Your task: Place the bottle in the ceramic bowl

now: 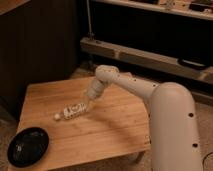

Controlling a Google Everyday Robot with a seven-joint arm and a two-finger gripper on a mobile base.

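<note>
The bottle (71, 111) is a slim clear plastic one with a white cap. It lies on its side near the middle of the wooden table (115, 130), cap pointing left. My gripper (88, 104) is at the bottle's right end, at its base, low over the tabletop. The white arm reaches in from the right. The ceramic bowl (27, 146) is black and shallow and sits at the table's front left corner, apart from the bottle and gripper.
A dark wall or cabinet stands behind the table at left. A metal rail and dark shelving run along the back right. The robot's large white body fills the lower right.
</note>
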